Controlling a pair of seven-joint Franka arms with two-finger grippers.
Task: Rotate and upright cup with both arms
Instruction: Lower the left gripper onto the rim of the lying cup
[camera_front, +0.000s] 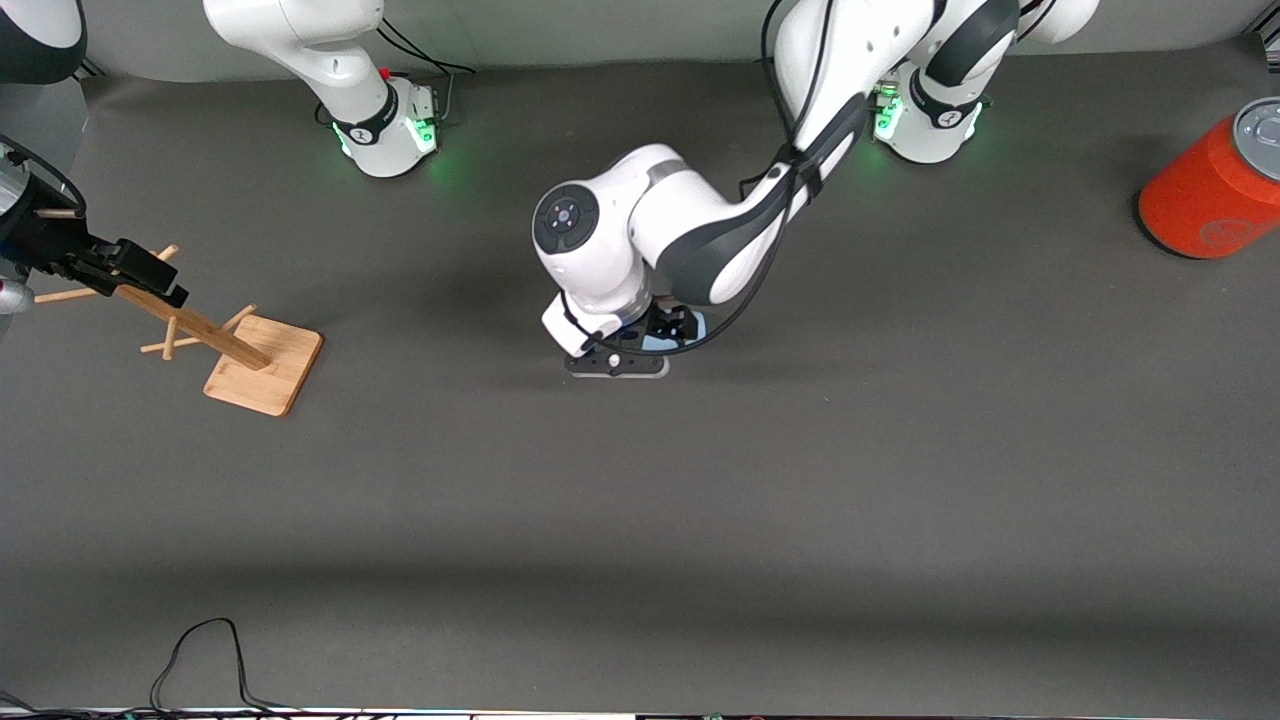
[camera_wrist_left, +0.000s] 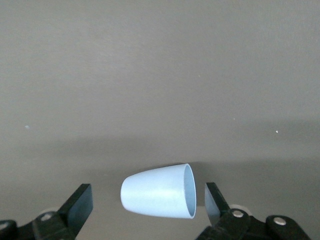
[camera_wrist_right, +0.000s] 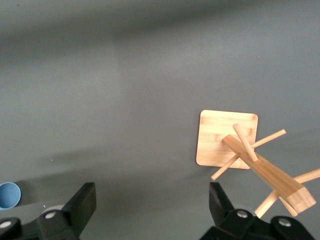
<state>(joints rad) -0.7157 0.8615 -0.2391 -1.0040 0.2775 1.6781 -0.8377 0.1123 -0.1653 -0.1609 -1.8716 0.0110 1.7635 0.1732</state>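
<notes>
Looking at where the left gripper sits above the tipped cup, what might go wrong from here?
1. The cup lies on its side below the open left gripper fingers; being tapered, it could roll or squirt out as they close.
2. The right gripper waits open above the wooden rack, away from the cup.

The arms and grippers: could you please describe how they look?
Both arms are glossy white with dark grey joint bands; their bases glow green. A black cable runs along the left arm. The left gripper and right gripper are black with two flat fingers and silver screws.
</notes>
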